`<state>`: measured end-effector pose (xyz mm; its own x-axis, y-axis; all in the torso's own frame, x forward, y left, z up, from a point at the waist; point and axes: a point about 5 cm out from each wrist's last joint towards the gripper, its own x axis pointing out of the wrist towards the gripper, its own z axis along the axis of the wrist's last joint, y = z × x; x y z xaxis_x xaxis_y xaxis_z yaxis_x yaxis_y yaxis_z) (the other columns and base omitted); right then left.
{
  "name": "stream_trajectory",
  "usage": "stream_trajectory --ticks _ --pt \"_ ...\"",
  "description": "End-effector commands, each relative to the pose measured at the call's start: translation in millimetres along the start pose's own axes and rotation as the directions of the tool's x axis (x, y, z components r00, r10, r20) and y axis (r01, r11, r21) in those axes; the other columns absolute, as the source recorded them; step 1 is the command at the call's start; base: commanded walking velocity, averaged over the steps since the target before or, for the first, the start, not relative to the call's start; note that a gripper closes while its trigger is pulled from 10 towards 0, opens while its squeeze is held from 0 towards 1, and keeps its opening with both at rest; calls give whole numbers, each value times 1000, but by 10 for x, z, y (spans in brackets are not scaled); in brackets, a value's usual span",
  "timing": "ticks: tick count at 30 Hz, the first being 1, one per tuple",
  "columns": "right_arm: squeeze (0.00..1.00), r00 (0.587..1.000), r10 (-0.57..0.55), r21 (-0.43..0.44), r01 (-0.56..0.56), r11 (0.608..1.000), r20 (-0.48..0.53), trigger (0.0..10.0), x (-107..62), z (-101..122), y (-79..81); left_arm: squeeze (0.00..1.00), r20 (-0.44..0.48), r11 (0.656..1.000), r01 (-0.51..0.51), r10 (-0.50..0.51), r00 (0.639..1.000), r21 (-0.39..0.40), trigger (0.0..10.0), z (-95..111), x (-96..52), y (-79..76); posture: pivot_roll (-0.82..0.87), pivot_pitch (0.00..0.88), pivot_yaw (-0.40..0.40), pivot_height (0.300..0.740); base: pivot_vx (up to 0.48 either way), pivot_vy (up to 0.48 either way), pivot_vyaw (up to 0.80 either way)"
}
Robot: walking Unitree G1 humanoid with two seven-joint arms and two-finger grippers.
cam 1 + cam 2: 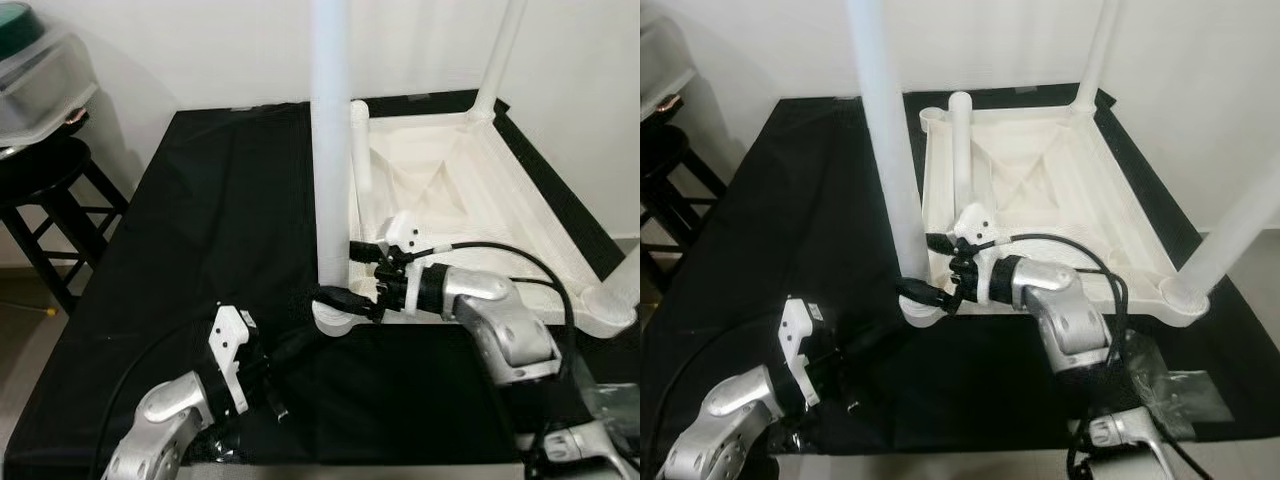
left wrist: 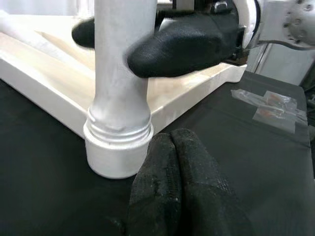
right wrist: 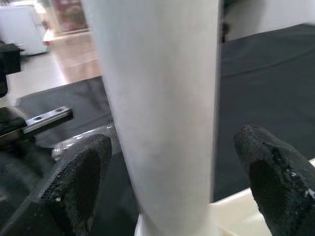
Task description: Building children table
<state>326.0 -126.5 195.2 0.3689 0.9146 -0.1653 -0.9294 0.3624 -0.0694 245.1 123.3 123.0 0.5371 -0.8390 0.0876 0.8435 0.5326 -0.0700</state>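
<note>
The white children's table lies upside down on a black cloth. A white leg stands upright in the near left corner socket. My right gripper is open, with one finger on each side of this leg just above the socket; the right wrist view shows a gap between the leg and one finger. My left gripper is shut and empty, its fingertips close to the socket collar.
More legs rise at the far right corner and the near right corner. A loose white leg lies inside the table along its left side. A black stool holds a clear box. A plastic bag lies at the right.
</note>
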Motion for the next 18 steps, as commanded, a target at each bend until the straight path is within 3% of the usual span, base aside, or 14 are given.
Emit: stream_trajectory --ticks 1,5,9,10,11,18 --pt "0 998 70 -4 -70 998 -1 10000 26 9 7 0 -25 1000 -13 13 1000 -4 10000 -63 -35 -3 -9 111 49 740 0 0 0" --pt "0 980 196 30 -196 980 -13 10000 73 60 -93 0 -28 1000 -10 10 1000 -6 10000 -65 -38 -22 2 118 47 740 0 0 0" --pt "0 974 228 35 -227 973 -12 10000 85 84 -111 0 -29 1000 -9 9 1000 -6 10000 -65 -39 -27 4 119 46 740 0 0 0" --pt "0 970 243 39 -243 969 -4 1373 95 109 -128 0 -29 1000 -9 9 1000 -6 10000 -65 -40 -31 5 119 45 740 0 0 0" --pt "0 968 253 42 -252 967 3 0 96 124 -145 0 -29 1000 -9 9 1000 -6 10000 -64 -41 -35 5 119 45 740 0 0 0" --pt "0 973 230 39 -231 972 23 0 25 83 -170 0 -26 1000 -9 9 1000 -10 10000 -64 -44 -44 -5 117 49 740 0 0 0"
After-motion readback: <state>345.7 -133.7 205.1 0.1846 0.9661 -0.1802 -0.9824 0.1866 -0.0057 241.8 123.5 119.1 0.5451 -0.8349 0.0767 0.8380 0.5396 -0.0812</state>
